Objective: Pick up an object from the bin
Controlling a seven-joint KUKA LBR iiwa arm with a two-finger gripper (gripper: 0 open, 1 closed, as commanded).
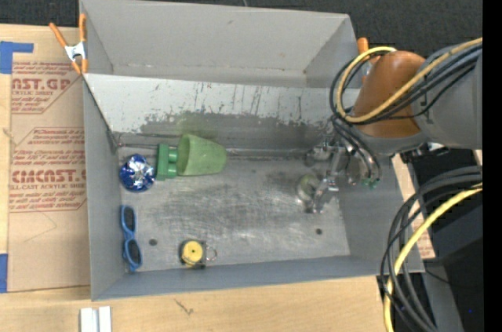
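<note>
My gripper [317, 195] hangs low over the right part of the bin floor, its metal fingers pointing down and left with nothing seen between them. A pale green cup-shaped object with a darker green base [192, 158] lies on its side at the left, well away from the gripper. Beside it at the far left sits a shiny blue and white ball [136, 173]. A pair of small blue sunglasses [129, 237] lies along the left wall near the front. A small yellow round tape measure [190, 252] rests near the front wall.
The arm with its orange cover and yellow cables reaches in over the bin's right rim. Bare grey floor lies between the gripper and the things at the left. The back wall slopes up steeply behind.
</note>
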